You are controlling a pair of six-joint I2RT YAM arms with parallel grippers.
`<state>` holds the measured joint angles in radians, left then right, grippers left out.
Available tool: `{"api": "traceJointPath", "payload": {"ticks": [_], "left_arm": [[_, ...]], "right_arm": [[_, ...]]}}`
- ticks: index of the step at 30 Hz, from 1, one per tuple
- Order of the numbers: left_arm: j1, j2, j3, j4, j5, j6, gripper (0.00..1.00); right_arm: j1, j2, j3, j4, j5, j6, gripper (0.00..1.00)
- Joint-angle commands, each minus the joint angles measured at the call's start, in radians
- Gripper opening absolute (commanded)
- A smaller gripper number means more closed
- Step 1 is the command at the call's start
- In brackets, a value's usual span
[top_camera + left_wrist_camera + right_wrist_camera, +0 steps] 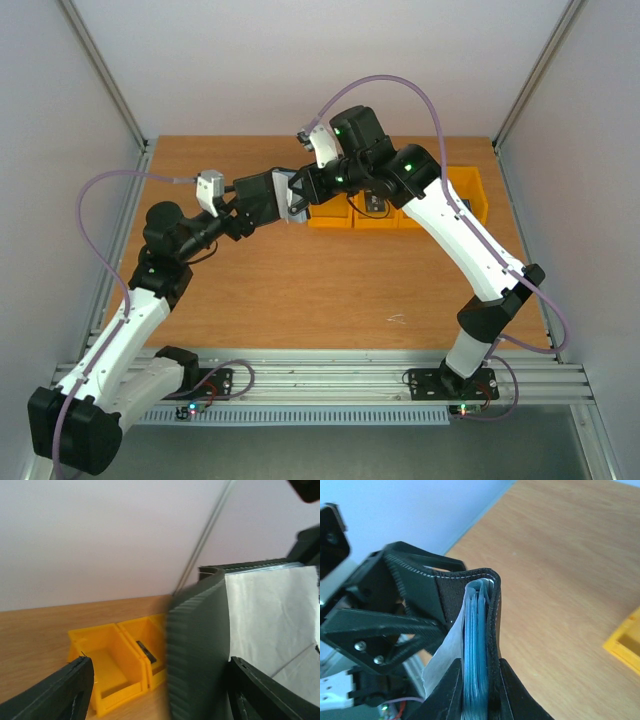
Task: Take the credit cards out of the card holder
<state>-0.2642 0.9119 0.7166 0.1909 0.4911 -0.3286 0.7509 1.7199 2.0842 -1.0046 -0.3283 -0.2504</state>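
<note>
Both arms meet in mid-air over the back of the table. The black card holder (290, 195) hangs open between them. My right gripper (312, 188) is shut on one black flap and its stack of blue sleeves (479, 645), with the fingers (512, 695) pressed on both sides. My left gripper (262, 200) is open. The other ribbed black flap (200, 645) stands between its fingers, against the right fingertip (250, 685) and well apart from the left one. The pale grey inner face (270, 615) shows. No separate card edge is distinguishable inside the holder. A thin dark card (146, 652) lies in a yellow bin.
A row of yellow plastic bins (470, 190) stands at the back right of the wooden table, just to the right of the grippers. It also shows in the left wrist view (107, 665). Metal frame posts and white walls enclose the table. A small pale scrap (397, 320) lies near the front.
</note>
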Motion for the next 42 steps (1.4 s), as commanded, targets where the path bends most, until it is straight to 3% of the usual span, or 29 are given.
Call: {"api": "traceJointPath", "payload": {"ticks": [1,7,9,12,14,16,20,26,30,35,42], "left_arm": [[-0.001,-0.009,0.005,0.062,0.100,0.010,0.71],[-0.012,-0.005,0.006,0.103,0.208,0.005,0.70],[-0.022,-0.003,0.008,0.119,0.259,0.012,0.65],[-0.026,0.000,0.014,0.134,0.287,-0.003,0.39],[-0.026,-0.001,0.014,0.146,0.290,-0.014,0.16],[-0.026,-0.007,0.012,0.161,0.292,-0.020,0.01],[-0.021,-0.021,0.011,0.206,0.297,-0.061,0.00],[-0.020,-0.020,0.021,0.223,0.316,-0.093,0.00],[-0.019,-0.018,0.020,0.222,0.313,-0.102,0.00],[-0.018,-0.015,0.024,0.223,0.324,-0.101,0.00],[-0.019,-0.015,0.026,0.225,0.332,-0.096,0.00]], "right_arm": [[0.001,-0.012,-0.001,0.088,-0.225,-0.012,0.01],[0.000,-0.006,-0.007,0.103,-0.287,-0.018,0.01],[0.001,-0.005,-0.006,0.109,-0.310,-0.024,0.01],[0.001,-0.002,-0.006,0.117,-0.362,-0.037,0.04],[0.000,-0.006,-0.007,0.114,-0.400,-0.051,0.11],[-0.021,-0.025,-0.036,0.131,-0.441,-0.052,0.18],[-0.104,-0.092,-0.150,0.210,-0.478,-0.011,0.34],[-0.120,-0.117,-0.172,0.118,-0.475,-0.116,0.54],[-0.162,-0.134,-0.183,0.073,-0.556,-0.167,0.63],[-0.183,-0.131,-0.176,-0.008,-0.502,-0.229,0.63],[-0.200,-0.147,-0.207,0.020,-0.457,-0.240,0.50]]}}
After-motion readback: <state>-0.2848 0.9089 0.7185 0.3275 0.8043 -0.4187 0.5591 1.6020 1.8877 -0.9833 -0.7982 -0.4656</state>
